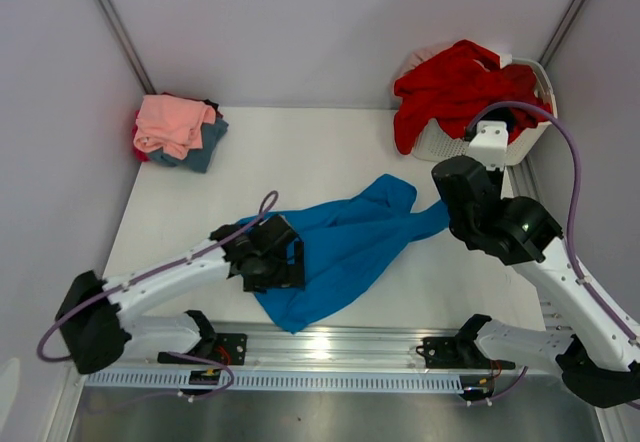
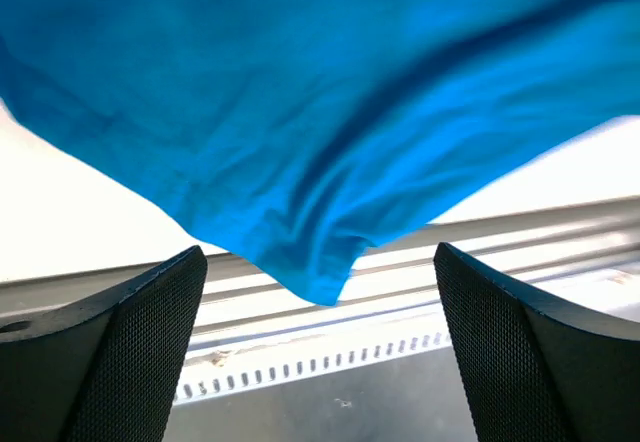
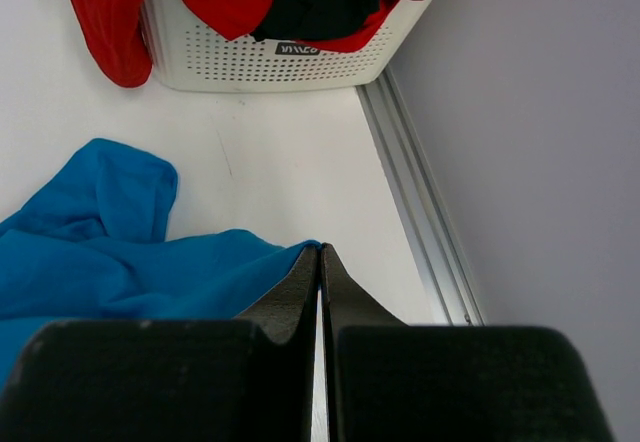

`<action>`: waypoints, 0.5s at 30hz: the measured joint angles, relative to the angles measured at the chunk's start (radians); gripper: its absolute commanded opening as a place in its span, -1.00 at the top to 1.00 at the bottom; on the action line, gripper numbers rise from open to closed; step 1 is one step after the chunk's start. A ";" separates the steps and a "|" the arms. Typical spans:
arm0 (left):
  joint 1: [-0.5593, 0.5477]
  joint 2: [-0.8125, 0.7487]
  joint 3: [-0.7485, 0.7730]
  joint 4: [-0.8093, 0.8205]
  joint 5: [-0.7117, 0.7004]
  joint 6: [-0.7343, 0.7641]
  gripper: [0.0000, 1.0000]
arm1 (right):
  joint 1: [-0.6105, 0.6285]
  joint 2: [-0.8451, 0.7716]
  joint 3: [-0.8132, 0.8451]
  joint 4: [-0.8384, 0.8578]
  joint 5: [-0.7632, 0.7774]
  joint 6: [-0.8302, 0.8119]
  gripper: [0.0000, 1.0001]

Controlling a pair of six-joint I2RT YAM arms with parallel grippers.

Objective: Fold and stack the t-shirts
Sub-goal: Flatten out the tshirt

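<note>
At table [image 1: 300, 152] centre, top view: bright blue t-shirt [image 1: 345, 247] lies crumpled and unfolded, its near hem close to the front rail [image 1: 350, 340], one end drawn to a point at the right.
Back corners, top view: salmon pink t-shirt [image 1: 172, 122] tops the folded pile at back left; red t-shirt [image 1: 450, 87] spills from the white basket [image 1: 530, 142] at back right.
Arm pose, top view: left arm [image 1: 160, 287] reaches low across to the shirt's left edge; right arm [image 1: 570, 282] bends back over its right tip.
Left gripper [image 2: 318, 252], left wrist view: released, jaws wide apart, nothing between them, shirt hem just ahead.
Right gripper [image 3: 320, 252], right wrist view: clenched, tips meeting at the shirt's corner, apparently pinching it.
Handling: light, limp, bunches easily; best taken at hem corners or shoulders and pulled flat.
</note>
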 measured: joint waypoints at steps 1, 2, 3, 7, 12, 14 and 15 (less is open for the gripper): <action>0.000 -0.048 0.000 0.000 -0.010 0.001 -0.98 | 0.000 0.003 -0.003 0.000 -0.002 0.000 1.00; 0.002 -0.087 0.000 0.000 -0.020 0.003 -0.99 | 0.000 0.007 -0.004 0.001 -0.004 0.000 1.00; 0.007 -0.111 0.000 0.000 -0.023 0.004 -0.98 | 0.000 0.012 -0.005 0.001 -0.006 0.000 1.00; 0.029 -0.081 -0.024 0.010 -0.024 0.004 -0.63 | 0.000 0.027 -0.006 0.007 -0.018 0.000 1.00; 0.035 0.063 -0.104 0.042 -0.011 0.006 -0.43 | 0.000 0.031 -0.006 0.008 -0.026 0.000 1.00; 0.035 0.063 -0.129 0.046 -0.005 0.006 -0.34 | 0.000 0.031 -0.006 0.008 -0.026 0.000 1.00; 0.035 0.062 -0.133 0.049 -0.003 0.008 -0.33 | 0.000 0.032 -0.006 0.008 -0.026 0.001 1.00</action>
